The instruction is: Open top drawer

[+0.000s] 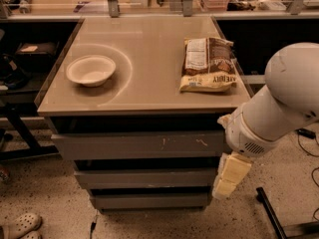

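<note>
The top drawer is the widest grey front just under the tabletop, with small pale scratches right of centre. It looks shut, its front flat with a dark gap above it. Two narrower grey drawer fronts sit below it. My gripper hangs from the white arm at the right end of the drawers, its pale fingers pointing down beside the lower drawers, just below the top drawer's right end.
On the beige tabletop stand a white bowl at the left and a brown snack bag at the right. A dark stand leg lies on the floor at lower right. A shoe is at lower left.
</note>
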{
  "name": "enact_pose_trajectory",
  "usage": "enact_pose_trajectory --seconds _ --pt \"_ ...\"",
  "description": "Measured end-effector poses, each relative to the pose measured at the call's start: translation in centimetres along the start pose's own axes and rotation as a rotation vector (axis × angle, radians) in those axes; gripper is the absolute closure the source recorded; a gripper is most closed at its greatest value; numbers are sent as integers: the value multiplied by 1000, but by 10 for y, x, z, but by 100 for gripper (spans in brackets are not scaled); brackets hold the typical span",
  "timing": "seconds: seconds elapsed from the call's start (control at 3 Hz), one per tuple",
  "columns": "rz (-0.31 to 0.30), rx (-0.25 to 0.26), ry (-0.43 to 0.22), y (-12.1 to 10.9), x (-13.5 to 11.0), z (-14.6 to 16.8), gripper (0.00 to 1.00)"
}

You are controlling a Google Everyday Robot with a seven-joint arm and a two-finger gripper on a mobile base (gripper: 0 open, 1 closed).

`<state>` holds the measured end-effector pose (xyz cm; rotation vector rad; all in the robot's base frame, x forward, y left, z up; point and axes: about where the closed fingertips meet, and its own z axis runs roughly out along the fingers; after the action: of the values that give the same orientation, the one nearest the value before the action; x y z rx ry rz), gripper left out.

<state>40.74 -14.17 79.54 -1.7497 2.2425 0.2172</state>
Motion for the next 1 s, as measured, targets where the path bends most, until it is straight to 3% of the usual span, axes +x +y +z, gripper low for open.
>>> enact_pose_trajectory --seconds 0.33,1.0 --pt "19 -20 -12 7 1 24 0" --pt "18 -29 -37 -6 0 93 0"
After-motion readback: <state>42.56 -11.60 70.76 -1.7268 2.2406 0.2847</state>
